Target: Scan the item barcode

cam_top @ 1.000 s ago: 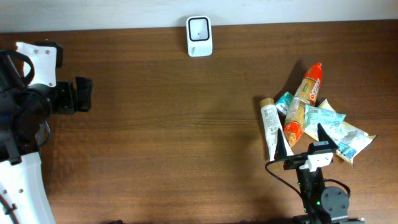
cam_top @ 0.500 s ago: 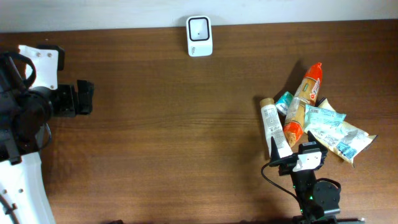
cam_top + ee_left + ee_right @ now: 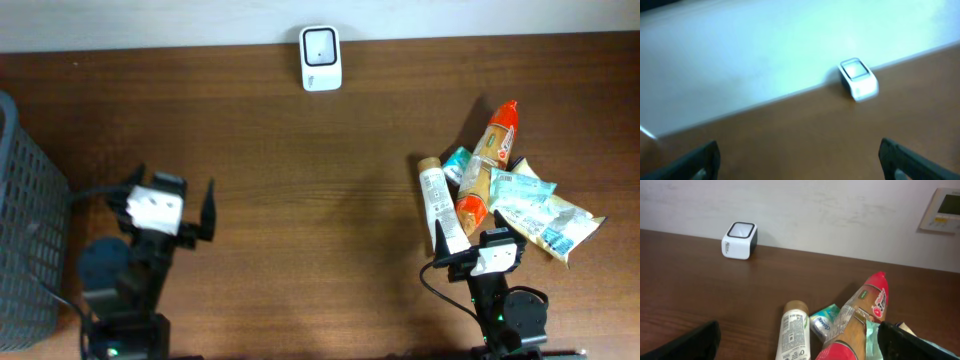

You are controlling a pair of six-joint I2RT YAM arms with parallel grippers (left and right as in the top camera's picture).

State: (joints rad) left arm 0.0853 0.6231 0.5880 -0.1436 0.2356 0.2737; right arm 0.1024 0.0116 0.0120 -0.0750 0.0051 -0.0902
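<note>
From above, you see that the left pincer point(image 3: 172, 188) has swung in from the far left edge to hang over bare counter point(image 3: 300, 200). Its going has uncovered a dark mesh basket point(image 3: 30, 220) at that side. Its jaws stand wide apart, holding nothing. The right pincer point(image 3: 468, 244) has drawn slightly back toward its own base and sits at the near end of the pile, jaws equally apart and empty. Nothing is picked up yet, so I judge the whole scan lies ahead.

The items lie heaped at the right: a smooth white tube point(image 3: 432, 205) with a tan cap, a long glossy orange packet point(image 3: 487, 165), a small teal packet point(image 3: 458, 162) and crinkly pale wrappers point(image 3: 545, 212). The scanner point(image 3: 320, 58) (a rounded white box with a dark window) stands at the far edge, well apart from them.

The left wrist view is blurred. It shows only the scanner against the pale wall point(image 3: 765, 40), with both fingertips point(image 3: 700, 160) wide at the lower corners.

The right wrist view looks over the tube and orange packet, which lie just ahead between its spread fingertips point(image 3: 690, 342). The scanner is far off to the left.
</note>
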